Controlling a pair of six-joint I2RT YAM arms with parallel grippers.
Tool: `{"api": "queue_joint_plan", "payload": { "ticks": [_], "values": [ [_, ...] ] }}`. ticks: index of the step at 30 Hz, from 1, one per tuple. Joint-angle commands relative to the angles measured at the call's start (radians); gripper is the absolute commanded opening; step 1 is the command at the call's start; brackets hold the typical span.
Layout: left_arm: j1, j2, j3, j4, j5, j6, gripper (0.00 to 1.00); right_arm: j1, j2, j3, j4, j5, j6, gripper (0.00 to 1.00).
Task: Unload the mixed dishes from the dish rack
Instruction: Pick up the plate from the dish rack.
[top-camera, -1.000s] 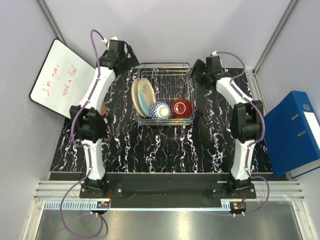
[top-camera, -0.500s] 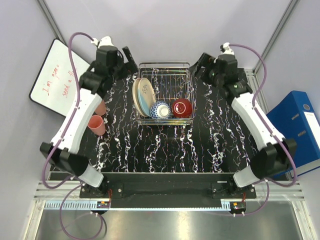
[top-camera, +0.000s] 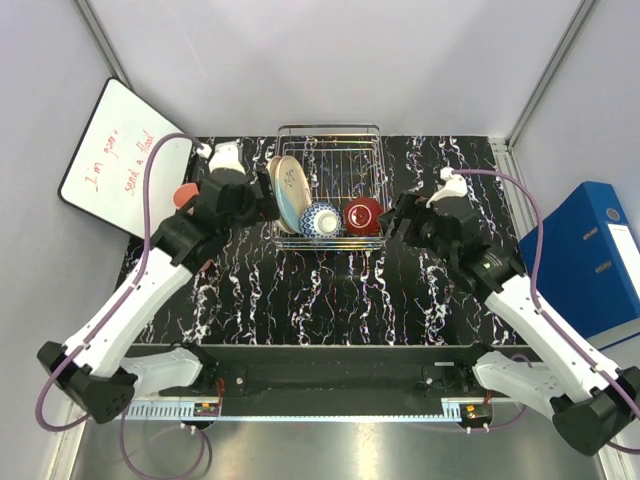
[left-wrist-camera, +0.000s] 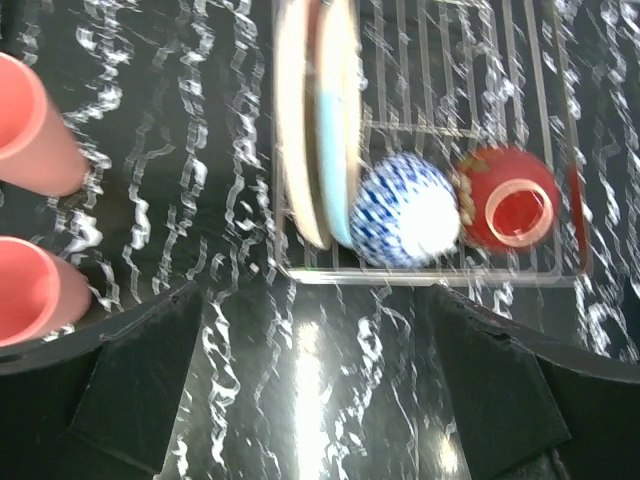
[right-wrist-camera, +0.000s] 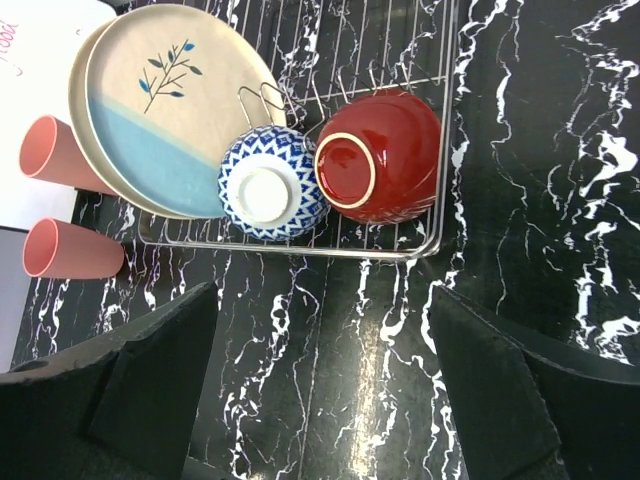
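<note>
The glossy red bowl (right-wrist-camera: 380, 155) lies ahead of the released right claw (right-wrist-camera: 320, 300), nearer it than the released left claw (left-wrist-camera: 312, 300), which faces the edge-standing plates (left-wrist-camera: 300, 120).

Silver wire dish rack (right-wrist-camera: 400, 250), glossy red bowl (right-wrist-camera: 385, 150)

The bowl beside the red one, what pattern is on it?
The bowl has blue-and-white zigzag triangles and a plain white foot. The right wrist view shows it best.
</note>
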Motion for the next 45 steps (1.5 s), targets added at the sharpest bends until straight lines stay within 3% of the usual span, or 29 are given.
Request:
{"api": "queue_joint_plan", "payload": {
  "ticks": [1,4,11,17,24,36,45],
  "values": [
    [0.120,0.132,0.075,0.059,0.021,0.022,0.99,0.000,-0.039,-0.038,0.006,0.065,-0.023,0.94],
    [0.209,0.247,0.129,0.062,0.065,0.019,0.94,0.000,-0.031,-0.043,0.005,0.072,-0.037,0.95],
    [0.283,0.399,0.259,0.112,0.105,0.035,0.87,0.000,0.001,-0.055,0.034,0.040,-0.029,0.95],
    [0.316,0.433,0.334,0.117,0.145,0.033,0.85,0.001,-0.003,-0.072,0.051,0.049,-0.029,0.95],
    [0.285,0.459,0.367,0.148,0.262,0.004,0.76,0.000,0.041,-0.078,0.075,0.043,-0.028,0.95],
    [0.147,0.573,0.492,0.063,0.135,0.068,0.68,0.001,0.070,-0.109,0.109,0.033,-0.023,0.95],
    [0.142,0.665,0.549,-0.050,0.078,0.076,0.68,0.000,0.049,-0.125,0.117,0.036,-0.026,0.95]
  ]
}}
